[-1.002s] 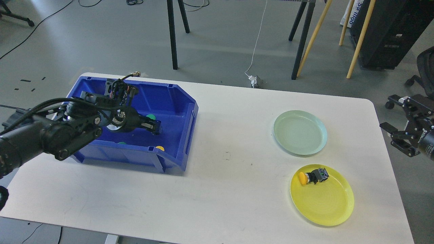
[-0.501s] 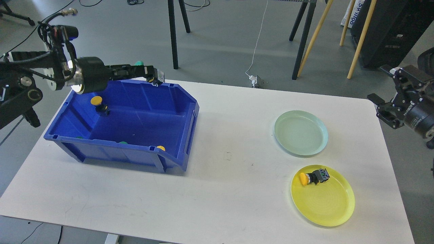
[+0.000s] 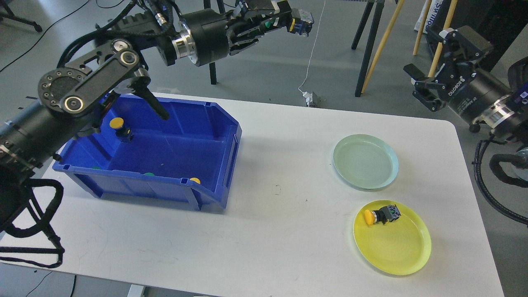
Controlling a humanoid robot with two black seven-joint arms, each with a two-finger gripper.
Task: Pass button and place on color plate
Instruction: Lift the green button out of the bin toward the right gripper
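Note:
My left gripper (image 3: pixel 288 20) is raised high above the table's far edge and is shut on a green button (image 3: pixel 302 19); the button's green cap shows between the fingers and its dark body sticks out at the tips. My right gripper (image 3: pixel 421 87) is open and empty, up off the table at the far right and facing left. The pale green plate (image 3: pixel 365 161) is empty. The yellow plate (image 3: pixel 392 243) holds a yellow button (image 3: pixel 381 215).
A blue bin (image 3: pixel 214 165) stands on the left of the white table (image 3: pixel 280 231), with a yellow button (image 3: pixel 119 126) inside and several more caps along its front wall. Table legs and wooden poles stand behind the table.
My left gripper has lifted the green button out of the bin and swung it up and to the right. My right gripper has risen and moved left toward it.

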